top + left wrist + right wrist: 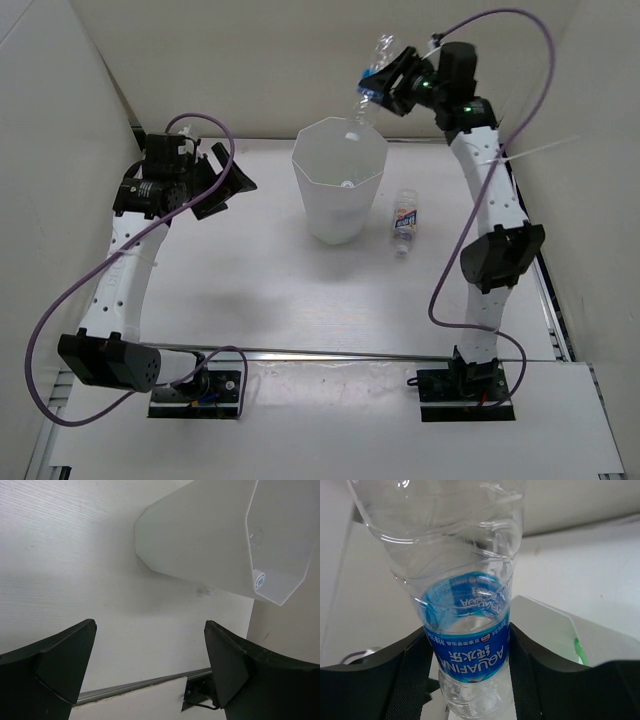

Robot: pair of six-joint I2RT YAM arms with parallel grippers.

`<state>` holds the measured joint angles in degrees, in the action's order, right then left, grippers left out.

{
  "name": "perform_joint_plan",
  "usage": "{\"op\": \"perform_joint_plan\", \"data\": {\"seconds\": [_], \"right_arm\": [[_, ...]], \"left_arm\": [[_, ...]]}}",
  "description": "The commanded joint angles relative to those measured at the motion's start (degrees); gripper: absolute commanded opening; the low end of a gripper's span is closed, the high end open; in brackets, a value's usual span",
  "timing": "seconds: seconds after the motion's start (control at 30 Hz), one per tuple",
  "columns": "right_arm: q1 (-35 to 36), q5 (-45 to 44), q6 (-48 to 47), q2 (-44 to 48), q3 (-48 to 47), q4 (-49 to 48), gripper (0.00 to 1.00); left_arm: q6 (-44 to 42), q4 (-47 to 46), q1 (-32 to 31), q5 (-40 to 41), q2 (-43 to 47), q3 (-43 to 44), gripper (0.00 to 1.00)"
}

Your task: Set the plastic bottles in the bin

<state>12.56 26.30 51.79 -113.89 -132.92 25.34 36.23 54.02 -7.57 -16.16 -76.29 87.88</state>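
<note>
The white faceted bin (340,185) stands mid-table; it also shows in the left wrist view (200,545), with a white cap of a bottle (260,580) inside. My right gripper (385,85) is shut on a clear bottle with a blue label (372,85), held tilted, cap down, over the bin's far rim; in the right wrist view the bottle (467,640) sits between the pads, with the bin (545,625) and a sliver of green (578,650) below. Another clear bottle (404,222) lies on the table right of the bin. My left gripper (222,180) is open and empty, left of the bin.
White walls enclose the table on the left, back and right. A metal rail (330,352) runs across the near edge in front of the arm bases. A purple cable (500,30) loops above the right arm.
</note>
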Motion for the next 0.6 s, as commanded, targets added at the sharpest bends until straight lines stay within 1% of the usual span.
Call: {"op": "perform_joint_plan", "data": {"seconds": [0.0,0.13,0.2,0.3,0.37,0.43,0.5,0.53,0.57], "right_arm": [[2.74,-2.03,-3.35,1.47,-1.02,-3.81,0.59],[4.93,-2.84,-6.61,0.24,-1.02,-3.2,0.65],[6.68,-3.37,-8.88,-0.28,-1.73,-2.23,0.74],[8.1,-5.47,-11.7,2.26,-1.73,-0.83,0.84],[9.5,-6.0,-15.21,4.37,-0.06,0.48,0.92],[10.9,-6.7,-18.02,6.29,-0.06,2.59,0.94],[11.43,-11.95,-22.67,8.75,0.02,5.14,0.95],[11.44,-15.81,-23.83,12.68,1.34,6.81,0.98],[11.96,-21.59,-24.45,15.07,3.44,7.43,1.0]], "left_arm": [[0.16,-0.41,0.37,-0.45,4.22,-2.35,1.0],[0.69,-1.02,0.37,-0.45,6.5,-5.25,1.0],[0.69,-1.55,0.37,-0.45,7.03,-5.96,1.0],[0.69,-1.55,0.37,-0.45,7.03,-6.49,1.0],[0.69,-1.55,0.37,-0.45,6.51,-6.49,1.0],[0.69,-1.55,0.37,-0.97,5.8,-5.79,1.0],[0.69,-1.55,0.37,-0.98,5.28,-5.26,1.0],[0.69,-1.55,-0.16,-0.98,5.28,-5.26,1.0],[0.69,-1.55,-0.16,-0.98,5.28,-5.26,1.0]]}}
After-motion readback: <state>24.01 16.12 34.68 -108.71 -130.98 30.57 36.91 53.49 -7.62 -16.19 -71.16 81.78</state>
